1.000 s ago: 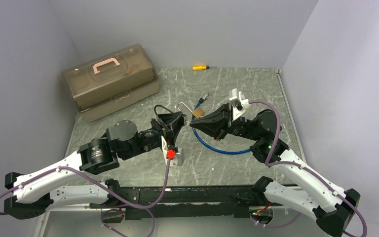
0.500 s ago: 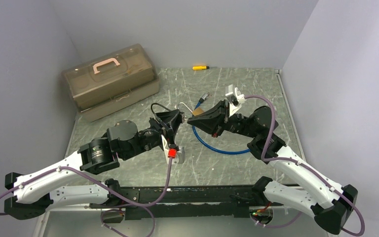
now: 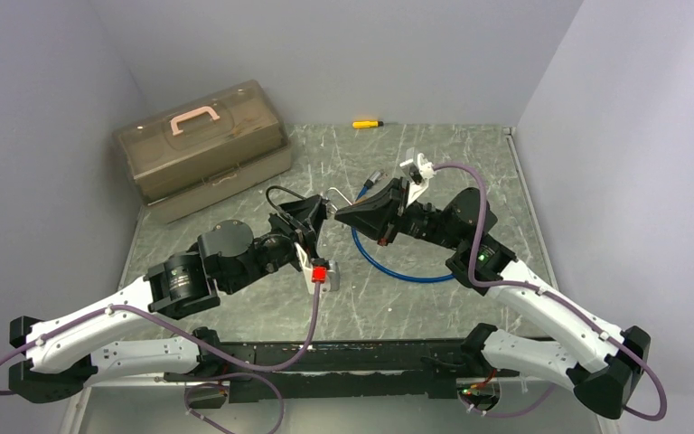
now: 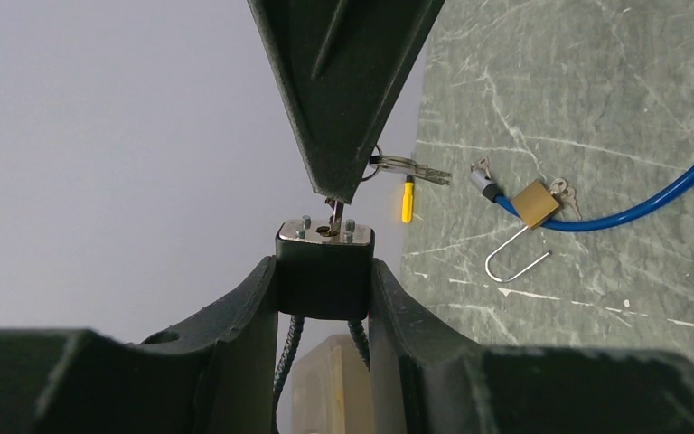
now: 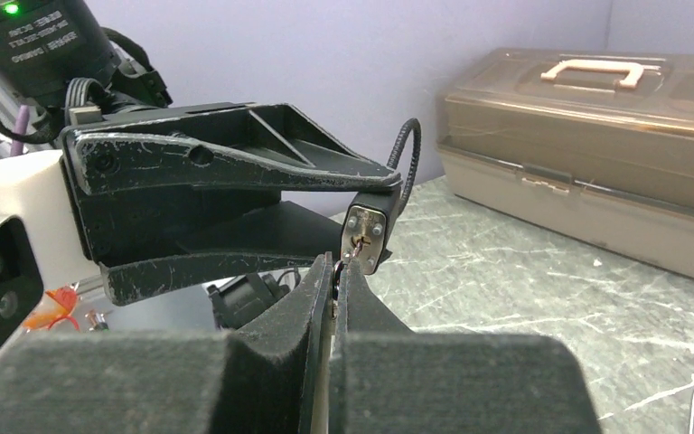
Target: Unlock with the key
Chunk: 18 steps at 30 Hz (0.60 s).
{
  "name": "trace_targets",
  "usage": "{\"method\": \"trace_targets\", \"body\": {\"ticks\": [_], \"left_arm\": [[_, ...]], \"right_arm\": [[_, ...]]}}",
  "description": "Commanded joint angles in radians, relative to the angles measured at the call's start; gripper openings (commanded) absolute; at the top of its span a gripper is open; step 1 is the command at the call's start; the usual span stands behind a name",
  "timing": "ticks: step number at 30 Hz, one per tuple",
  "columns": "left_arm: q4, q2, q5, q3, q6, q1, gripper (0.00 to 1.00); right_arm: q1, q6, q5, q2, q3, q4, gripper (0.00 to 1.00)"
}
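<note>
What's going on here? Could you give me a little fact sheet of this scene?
Left claw: grips black lock
Right claw: shut on key
Key position: tip at the black lock's keyhole
Elsewhere: brass padlock, shackle open; blue cable; toolbox; screwdriver

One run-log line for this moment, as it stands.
left jaws: hold black padlock | right jaws: pinch key | key tip: at keyhole | brass padlock: open, on table
</note>
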Motion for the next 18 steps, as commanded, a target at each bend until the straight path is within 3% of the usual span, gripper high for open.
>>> {"method": "trace_targets", "body": {"ticks": [1,13,18], "left_arm": [[0.182,-0.006,0.075,0.000,0.020,-0.017,0.00],[0.165,-0.012,0.089,0.017,0.027,-0.025,0.00],[0.088,0.003,0.117,0.065,0.037,-0.045,0.00]], "right_arm": [[0.017,0.028,0.064,0.061,0.030,-0.042,0.00],[0.028,0.034,0.006,0.110,0.081,-0.105,0.00],[0.028,0.028,-0.036,0.114,0.098,-0.136,0.00]]}}
